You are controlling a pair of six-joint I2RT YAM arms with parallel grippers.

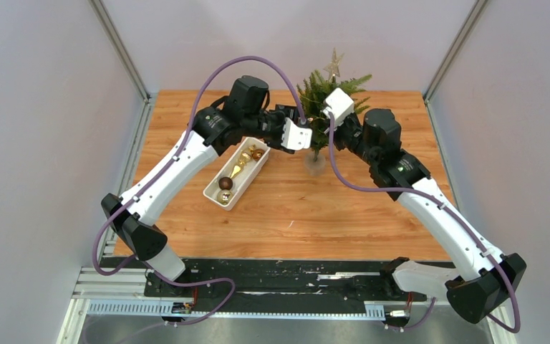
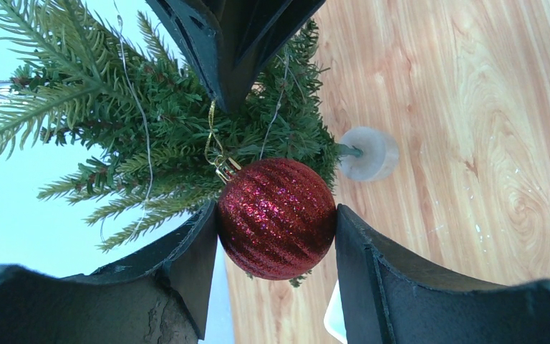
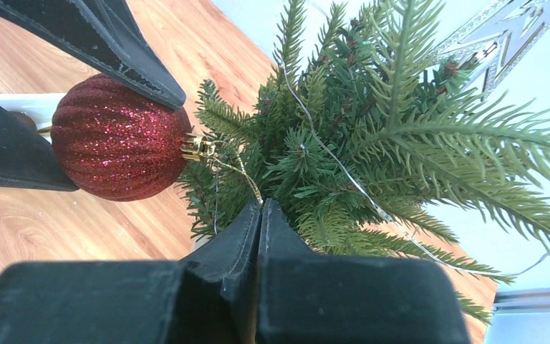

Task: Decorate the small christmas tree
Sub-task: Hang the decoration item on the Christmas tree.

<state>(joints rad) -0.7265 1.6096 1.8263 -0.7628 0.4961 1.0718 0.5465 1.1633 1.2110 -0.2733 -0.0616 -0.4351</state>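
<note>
Bristling green small christmas tree (image 1: 315, 89) (star topper (image 1: 334, 63))

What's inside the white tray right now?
Visible in the white tray: a dark red bauble, a smaller shiny bauble nearer the end, a gold cone-shaped ornament and more gold pieces. The left arm overhangs the far end, so anything there is hidden.

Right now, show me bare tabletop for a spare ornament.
Free: wood between the white tray, the clear base and the near edge of the table. Crowded: at the small christmas tree, where the left gripper and right gripper meet around the red bauble.
</note>
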